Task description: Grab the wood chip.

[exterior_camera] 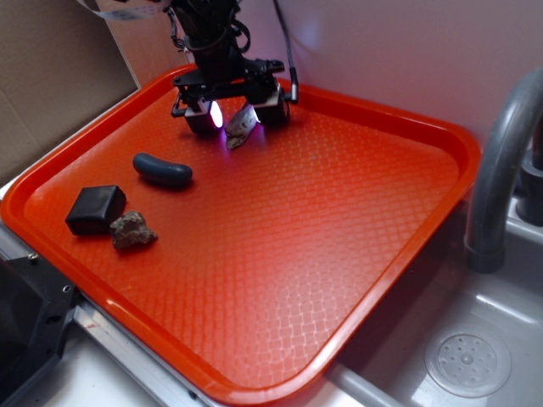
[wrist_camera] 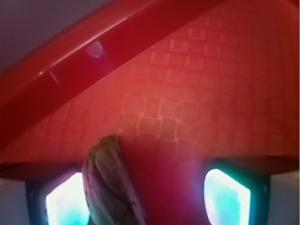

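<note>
a: wood chip [exterior_camera: 241,125] first, but let's take things by size. where does everything sit?

b: the orange tray [exterior_camera: 356,212] takes up most of the exterior view and holds everything. beside it on the right is a grey sink [exterior_camera: 475,356] with a curved faucet [exterior_camera: 501,161]. the gripper [exterior_camera: 238,115] is down at the tray's far edge, near the back rim.

a: and the loose items on the tray?

b: a dark sausage-shaped object [exterior_camera: 162,170] lies well apart from the gripper, toward the near left. further that way are a black block [exterior_camera: 96,209] and a grey-brown rock [exterior_camera: 131,231], touching or just beside each other.

a: now the chip against the fingers.

b: it lies between them. in the wrist view the wood chip [wrist_camera: 111,185] is off-centre, up against the left pad [wrist_camera: 65,206], with a clear gap of tray before the right pad [wrist_camera: 226,197]. its long axis runs roughly along the fingers, not across the gap.

a: so the jaws?

b: spread apart, nothing clamped. the chip looks to rest on the tray, though i can't tell if one end is tipped up.

a: what does the next move turn on?

b: i'd judge only a closing; the chip may slide sideways as the far pad comes in.
</note>
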Action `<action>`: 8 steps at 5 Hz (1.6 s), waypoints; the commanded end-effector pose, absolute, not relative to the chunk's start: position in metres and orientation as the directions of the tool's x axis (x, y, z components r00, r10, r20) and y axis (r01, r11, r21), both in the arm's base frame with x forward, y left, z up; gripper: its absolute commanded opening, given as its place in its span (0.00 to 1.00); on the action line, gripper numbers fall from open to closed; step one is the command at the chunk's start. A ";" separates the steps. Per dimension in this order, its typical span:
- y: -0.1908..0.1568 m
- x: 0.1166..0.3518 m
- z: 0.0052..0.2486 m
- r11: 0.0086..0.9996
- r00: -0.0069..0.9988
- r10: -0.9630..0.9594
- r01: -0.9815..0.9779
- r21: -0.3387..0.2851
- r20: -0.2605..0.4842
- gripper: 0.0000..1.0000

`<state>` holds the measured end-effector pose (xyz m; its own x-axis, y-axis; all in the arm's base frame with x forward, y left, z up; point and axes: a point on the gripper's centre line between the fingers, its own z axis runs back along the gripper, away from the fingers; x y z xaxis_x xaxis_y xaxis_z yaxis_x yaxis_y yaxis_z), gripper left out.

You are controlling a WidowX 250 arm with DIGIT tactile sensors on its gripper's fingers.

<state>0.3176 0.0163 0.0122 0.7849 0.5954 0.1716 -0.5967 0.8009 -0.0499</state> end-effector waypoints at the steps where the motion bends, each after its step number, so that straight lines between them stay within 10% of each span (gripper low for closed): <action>1: 0.013 0.311 0.006 0.803 0.789 0.594 -0.594 -0.052 0.157 0.00; 5: 0.017 0.309 0.008 0.810 0.800 0.586 -0.582 -0.069 0.127 0.00; 6: 0.006 0.294 0.045 0.867 0.863 0.498 -0.494 -0.066 0.086 0.00; 8: -0.015 0.216 0.140 0.971 0.955 0.055 0.017 -0.237 0.291 0.00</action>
